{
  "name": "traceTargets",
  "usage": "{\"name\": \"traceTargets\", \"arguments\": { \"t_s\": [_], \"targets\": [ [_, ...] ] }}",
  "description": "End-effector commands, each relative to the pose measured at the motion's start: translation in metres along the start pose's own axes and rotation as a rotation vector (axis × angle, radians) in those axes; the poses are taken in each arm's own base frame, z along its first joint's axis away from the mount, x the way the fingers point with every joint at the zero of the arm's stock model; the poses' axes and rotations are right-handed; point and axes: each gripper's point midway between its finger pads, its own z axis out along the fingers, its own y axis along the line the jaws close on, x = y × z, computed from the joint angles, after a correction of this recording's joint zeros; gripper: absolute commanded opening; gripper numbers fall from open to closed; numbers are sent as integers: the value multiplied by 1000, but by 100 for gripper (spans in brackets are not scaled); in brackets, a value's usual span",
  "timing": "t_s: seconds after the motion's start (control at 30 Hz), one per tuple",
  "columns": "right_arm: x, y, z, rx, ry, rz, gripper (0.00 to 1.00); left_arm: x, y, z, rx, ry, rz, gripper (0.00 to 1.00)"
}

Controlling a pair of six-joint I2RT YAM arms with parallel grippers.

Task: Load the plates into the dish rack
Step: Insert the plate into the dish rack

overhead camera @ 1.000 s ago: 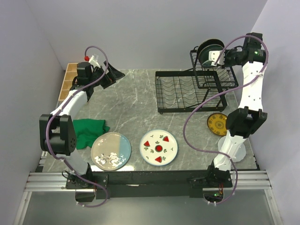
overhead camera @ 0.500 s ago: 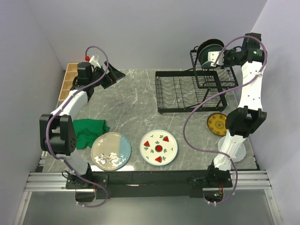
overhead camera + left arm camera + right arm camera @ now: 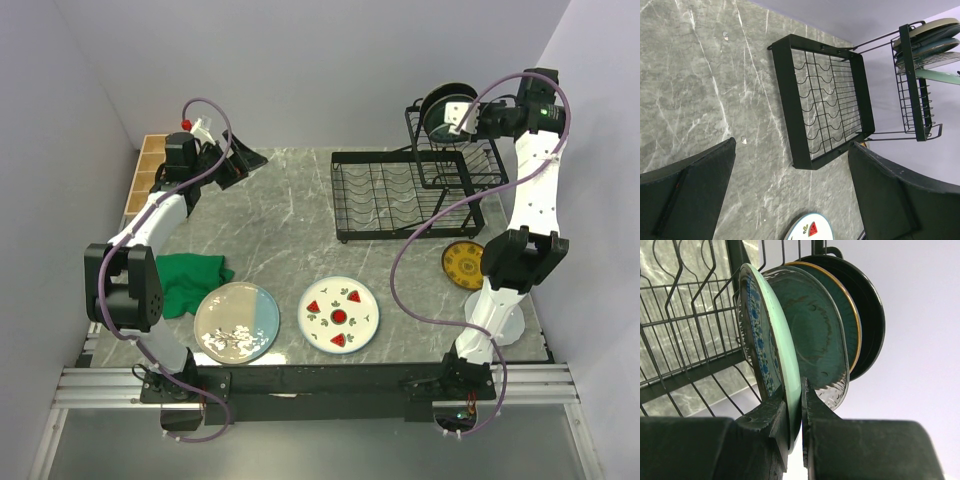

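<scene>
1. While its black fingers (image 3: 695, 190) gape wide and empty, the left gripper (image 3: 238, 162) hangs above the grey marble table (image 3: 290, 220), far left.
2. A black wire dish rack (image 3: 400, 195) stands far right.
3. The right gripper (image 3: 801, 390) pinches the rim of the pale-green, blue-patterned round plate (image 3: 772, 340), upright in the rack's raised basket (image 3: 455, 165).

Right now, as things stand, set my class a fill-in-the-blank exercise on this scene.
The right gripper is shut on a pale green plate in the dish rack's ___ basket. The left gripper hangs empty, its jaws wide ___. ___ plates lie flat on the table.
Missing words: upper; open; four.
</scene>
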Motion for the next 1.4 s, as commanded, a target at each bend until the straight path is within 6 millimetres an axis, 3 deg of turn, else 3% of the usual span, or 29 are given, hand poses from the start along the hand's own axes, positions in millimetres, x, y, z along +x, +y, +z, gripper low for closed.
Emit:
{"name": "traceTargets", "arguments": {
  "t_s": [0.0, 0.67, 0.77, 0.8, 0.93, 1.2, 1.23, 1.37],
  "targets": [
    [-6, -27, -5, 90, -5, -28, 0, -8, -16, -6, 35, -31, 49, 99],
    [-1, -17, 7, 51, 36, -70, 1, -6, -17, -9, 33, -33, 51, 99],
    [-2, -18, 7, 53, 37, -68, 11, -6, -17, -9, 31, -34, 51, 99],
    [-1, -17, 8, 53, 37, -65, 21, -6, -17, -9, 33, -34, 52, 100],
    [-2, -27, 7, 98, 36, -59, 41, -6, -17, -9, 35, -34, 51, 99],
    [5, -53, 3, 219, 66, 10, 54, -8, -19, -11, 37, -41, 55, 99],
    [3, -66, -3, 271, 69, -1, 55, -8, -20, -11, 39, -41, 56, 99],
    [2, -87, -11, 370, 71, 66, 60, -10, -21, -11, 44, -46, 58, 99]
  ]
}}
